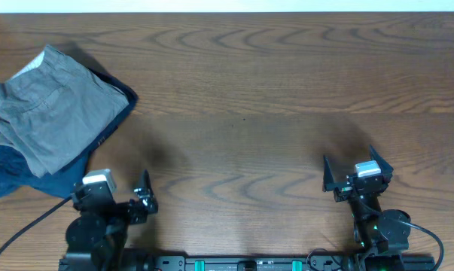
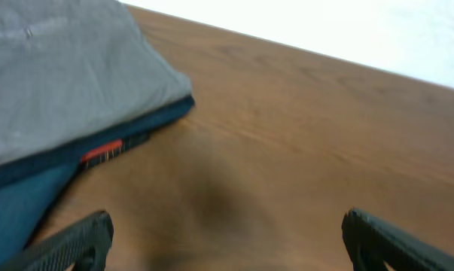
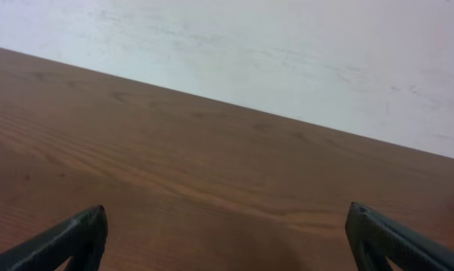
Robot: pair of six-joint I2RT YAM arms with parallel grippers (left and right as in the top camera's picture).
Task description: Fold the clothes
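Observation:
The olive-grey shorts [image 1: 50, 109] lie folded at the table's far left, stacked on the dark navy garment [image 1: 16, 175], whose edges stick out below and to the right. In the left wrist view the shorts [image 2: 61, 75] rest on the navy garment [image 2: 16, 207], which shows an orange tag [image 2: 102, 151]. My left gripper [image 1: 112, 197] is open and empty near the front edge, just below and right of the stack; its fingers [image 2: 227, 226] frame bare wood. My right gripper [image 1: 354, 175] is open and empty at the front right, over bare wood [image 3: 227, 218].
The wooden table [image 1: 257, 98] stretches wide between and beyond the arms. A white wall [image 3: 287, 53] stands past its far edge. A black cable [image 1: 23, 226] runs from the left arm's gripper end.

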